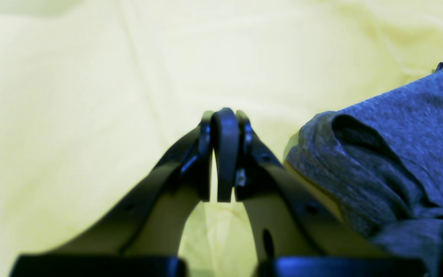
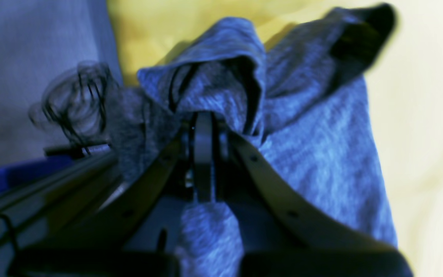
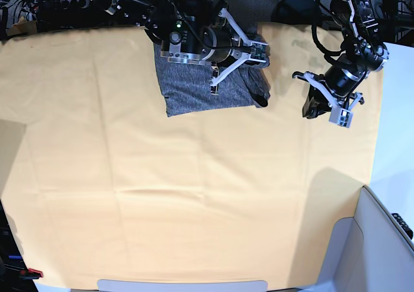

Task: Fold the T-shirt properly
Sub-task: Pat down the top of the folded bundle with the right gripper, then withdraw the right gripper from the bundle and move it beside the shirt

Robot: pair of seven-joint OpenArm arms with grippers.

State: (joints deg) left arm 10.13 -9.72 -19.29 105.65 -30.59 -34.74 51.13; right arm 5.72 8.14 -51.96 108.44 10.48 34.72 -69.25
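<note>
T-shirt (image 3: 200,85) lies at the far edge of the yellow cloth (image 3: 162,195), toward the middle of that edge, already reduced to a compact, roughly rectangular bundle. A sleeve sticks out at the near right corner in the base view, so the big folds don't look done.

Right gripper (image 3: 259,51) sits over the T-shirt's corner on the side nearer the other arm. Its jaws are pressed together with grey knit pinched between them; the right wrist view shows fabric bunched up and draped over the tips (image 2: 204,123). That corner is lifted and rumpled, not flat.

Left gripper (image 3: 317,107) hangs over bare cloth, beside the T-shirt and apart from it. Jaws pressed together on nothing. In the left wrist view the T-shirt's edge (image 1: 379,161) shows loose wrinkles and a small open pocket of fabric.

Judgement: folding not finished. What seems left is laying the pinched corner down, letting go, folding in the sleeve, and smoothing the wrinkled edge. Whether the layers underneath line up cannot be told, since the right arm covers part of the bundle.
</note>
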